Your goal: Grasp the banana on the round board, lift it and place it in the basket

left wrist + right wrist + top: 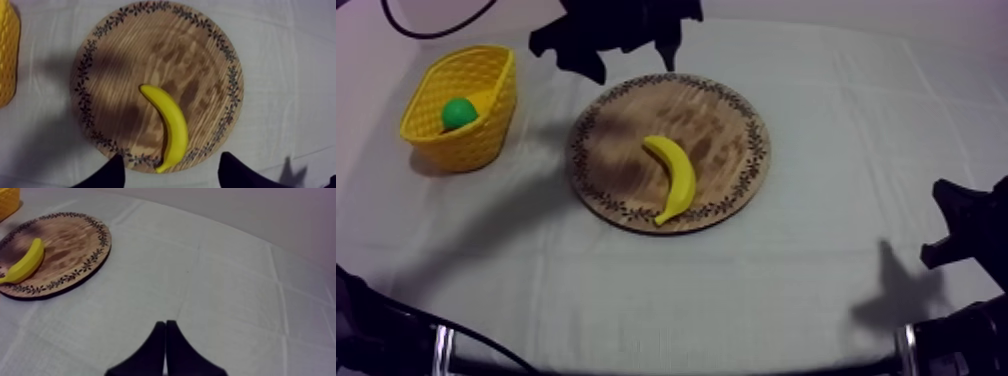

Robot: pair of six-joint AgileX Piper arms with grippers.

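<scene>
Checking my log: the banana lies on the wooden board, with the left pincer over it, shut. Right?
Not quite: the left pincer is open, spread wide over the banana on the wooden board, as the left wrist view shows.

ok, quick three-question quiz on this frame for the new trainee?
1. True or false: the banana lies on the wooden board.
2. Whose fingers are open? A) left gripper B) right gripper C) both
3. Fill in: the yellow basket holds one ___ toy fruit.
Key: 1 true; 2 A; 3 green.
</scene>
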